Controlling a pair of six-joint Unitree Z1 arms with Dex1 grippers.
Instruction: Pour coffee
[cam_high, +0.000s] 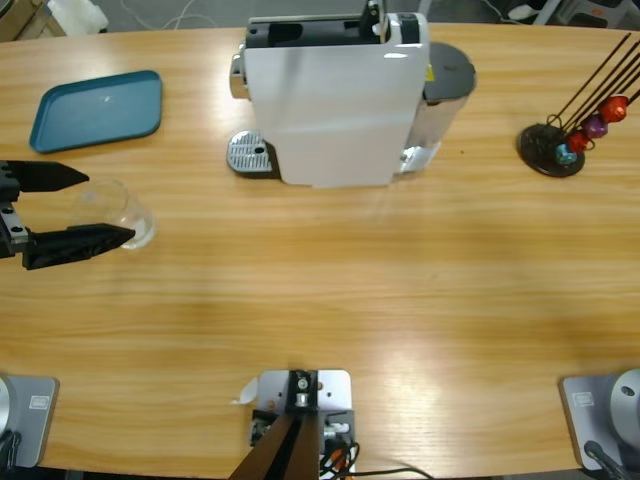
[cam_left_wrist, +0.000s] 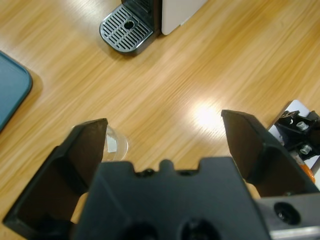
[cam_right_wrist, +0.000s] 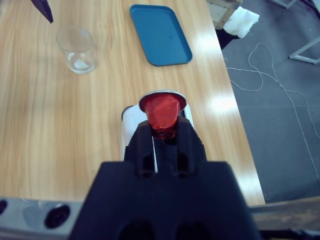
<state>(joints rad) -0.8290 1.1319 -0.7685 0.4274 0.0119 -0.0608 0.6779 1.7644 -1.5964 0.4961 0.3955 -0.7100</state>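
Note:
A clear empty glass (cam_high: 128, 212) stands at the table's left. My left gripper (cam_high: 105, 207) is open, its two black jaws higher than the glass. In the left wrist view the glass (cam_left_wrist: 116, 144) peeks out beside one jaw of the left gripper (cam_left_wrist: 164, 122). No coffee is in view. My right gripper (cam_right_wrist: 163, 131) is shut on a red capsule (cam_right_wrist: 162, 111), held above the top of the white coffee machine (cam_high: 335, 100). In the high view the right gripper (cam_high: 377, 18) is out of sight.
The machine's metal drip grate (cam_high: 250, 155) sticks out on its left side. A teal tray (cam_high: 97, 108) lies at the back left. A black capsule stand (cam_high: 555, 148) with coloured capsules is at the back right.

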